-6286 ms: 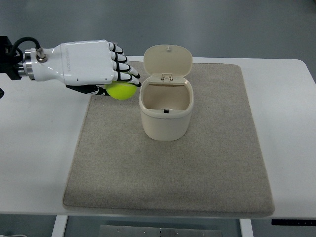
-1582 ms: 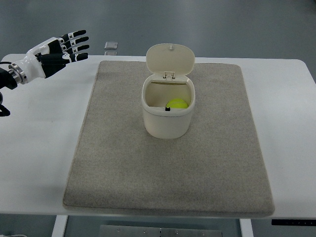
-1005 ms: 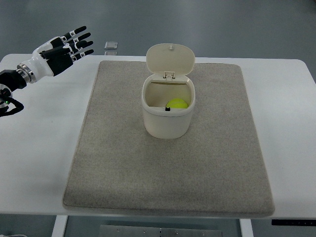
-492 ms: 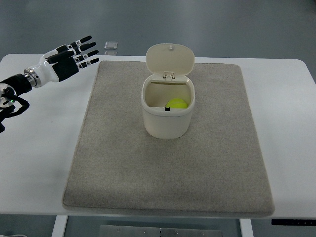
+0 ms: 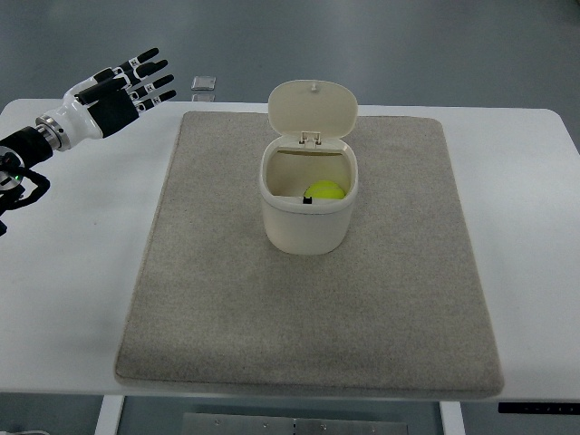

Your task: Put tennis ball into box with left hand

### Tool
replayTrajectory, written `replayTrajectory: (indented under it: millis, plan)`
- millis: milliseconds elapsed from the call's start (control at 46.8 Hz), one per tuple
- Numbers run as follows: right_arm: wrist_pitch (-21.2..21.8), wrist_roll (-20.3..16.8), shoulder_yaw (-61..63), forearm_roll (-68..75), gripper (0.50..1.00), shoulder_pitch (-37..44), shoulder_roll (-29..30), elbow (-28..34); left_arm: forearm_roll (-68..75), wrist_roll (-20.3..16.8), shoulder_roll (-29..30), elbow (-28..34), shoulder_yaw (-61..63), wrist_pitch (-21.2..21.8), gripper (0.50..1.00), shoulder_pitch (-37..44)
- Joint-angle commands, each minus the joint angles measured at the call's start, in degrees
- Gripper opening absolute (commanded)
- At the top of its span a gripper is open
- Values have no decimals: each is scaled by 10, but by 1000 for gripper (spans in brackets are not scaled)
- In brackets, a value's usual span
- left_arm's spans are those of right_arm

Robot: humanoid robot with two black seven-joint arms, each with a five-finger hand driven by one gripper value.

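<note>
A yellow-green tennis ball [image 5: 325, 190] lies inside the cream box [image 5: 308, 227], whose hinged lid [image 5: 312, 110] stands open at the back. The box sits on the grey mat [image 5: 308, 299] in the middle of the white table. My left hand [image 5: 122, 86], white and black, hovers over the table's far left corner, well away from the box, with fingers spread and nothing in them. The right arm does not show.
A small grey square object [image 5: 204, 83] lies just beyond the table's far edge, left of the box lid. The white table [image 5: 72, 254] extends around the mat on both sides.
The tennis ball went from my left hand into the box. The hand then pulled back to the far left, opened, and has just shifted slightly up and left.
</note>
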Motion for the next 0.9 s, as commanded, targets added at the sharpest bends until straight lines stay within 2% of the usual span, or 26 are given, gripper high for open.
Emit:
replayTrajectory:
  millis: [0,128,257,321,877]
  plan:
    - [0,0,0,0,901,0,0,0,0,1,-1,-2,2,0,996,0]
    - [0,0,-1,0,901,0,0,0,1,6,-2,-5,3,0,996,10]
    - [0,0,0,0,901,0,0,0,-3,43,-1,-1,2,0,996,15]
    - [0,0,0,0,901,0,0,0,-3,50,-1,0,1,0,996,23]
    - [2,0,1,1,901,-1,0,4,-1,49,3,-4,-19,0,996,25]
